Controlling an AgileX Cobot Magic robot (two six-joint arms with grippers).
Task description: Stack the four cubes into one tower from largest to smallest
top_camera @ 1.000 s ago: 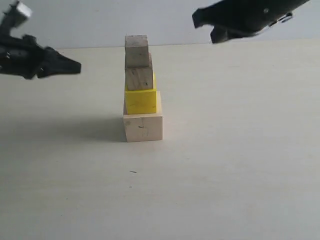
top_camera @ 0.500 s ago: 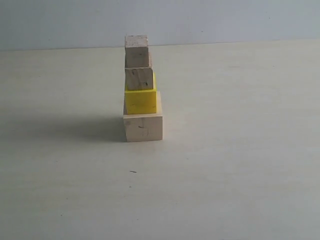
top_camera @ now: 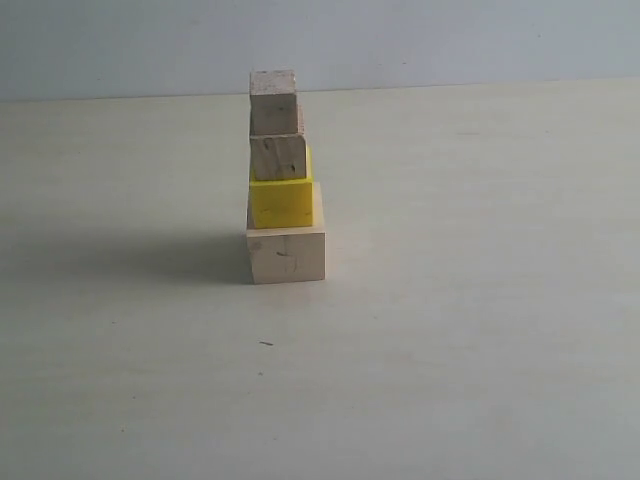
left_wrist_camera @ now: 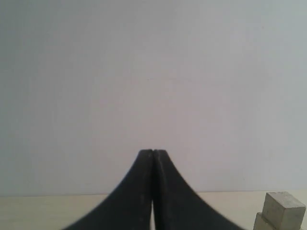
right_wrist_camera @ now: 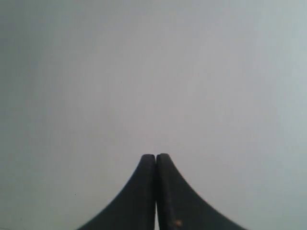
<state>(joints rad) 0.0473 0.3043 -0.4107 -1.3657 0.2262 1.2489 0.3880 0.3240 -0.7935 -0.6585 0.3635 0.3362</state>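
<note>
Pale tabletop [top_camera: 480, 350], grey wall [top_camera: 450, 40] around tower [top_camera: 284, 200]; left end effector [left_wrist_camera: 152, 152], right end effector [right_wrist_camera: 156, 155] closed, empty.

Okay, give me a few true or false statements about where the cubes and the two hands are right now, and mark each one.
1. The yellow cube sits directly on the large pale cube. True.
2. The two small wooden cubes lie loose, off the stack. False: the lower small cube rests on the yellow cube, and the upper small cube rests on top of that.
3. The left hand is shut and holds nothing. True.
4. The right hand grips the top cube. False: the right hand is shut on nothing, and no cube shows in its wrist view.
5. Neither hand shows in the exterior view. True.
</note>
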